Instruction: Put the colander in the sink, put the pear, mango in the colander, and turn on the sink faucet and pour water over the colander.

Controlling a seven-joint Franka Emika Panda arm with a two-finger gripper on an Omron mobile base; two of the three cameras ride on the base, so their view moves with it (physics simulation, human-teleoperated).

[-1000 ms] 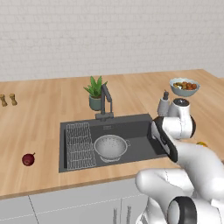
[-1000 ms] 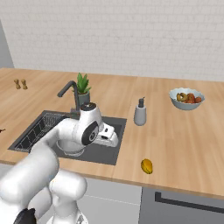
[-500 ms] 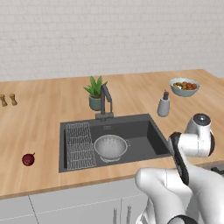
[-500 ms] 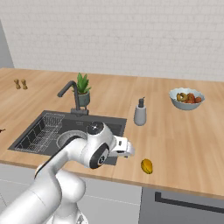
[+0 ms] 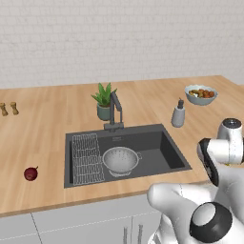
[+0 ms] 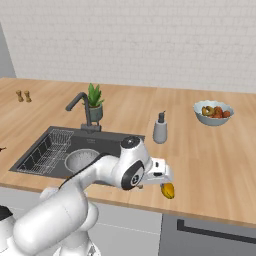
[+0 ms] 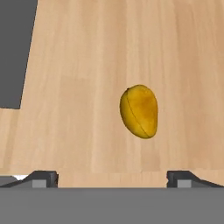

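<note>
The silver colander [image 5: 120,159] [image 6: 82,161] stands in the dark sink [image 5: 162,152] [image 6: 115,140], beside the wire rack. The dark red pear [image 5: 31,173] lies on the counter left of the sink. Right of the sink, near the counter's front edge, lies the yellow-orange mango [image 6: 168,190] [image 7: 139,111]. My gripper [image 6: 164,179] [image 7: 111,177] hangs just above the mango, open and holding nothing, with the fruit ahead of the fingertips and a little toward the right one. The dark faucet [image 5: 115,110] [image 6: 80,107] stands behind the basin, and no water shows.
A grey soap bottle [image 5: 178,116] [image 6: 160,129] stands behind the sink's right corner. A pale bowl of fruit [image 5: 201,94] [image 6: 213,112] sits at the far right, a potted plant [image 5: 104,101] [image 6: 94,102] by the faucet, and two small shakers [image 5: 8,108] [image 6: 23,95] at the far left.
The arm has swung from over the sink's right side to the right and forward, ending above the mango. The gripper stayed open. Nothing on the counter moved.
</note>
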